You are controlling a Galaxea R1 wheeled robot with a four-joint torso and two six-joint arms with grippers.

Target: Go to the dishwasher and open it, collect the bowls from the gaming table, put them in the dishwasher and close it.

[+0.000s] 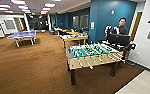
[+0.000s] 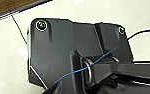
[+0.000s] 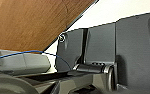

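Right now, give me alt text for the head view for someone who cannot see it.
A green-field table-football table with a light wood side stands on brown wood-look floor, with a person behind it by a teal wall. A blue table-tennis table stands far left.

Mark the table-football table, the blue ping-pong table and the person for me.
Table-football table [image 1: 91,51], head view, on its green field.
Blue ping-pong table [image 1: 22,35], head view, on its blue top.
Person [image 1: 121,29], head view, on the dark-clothed torso.
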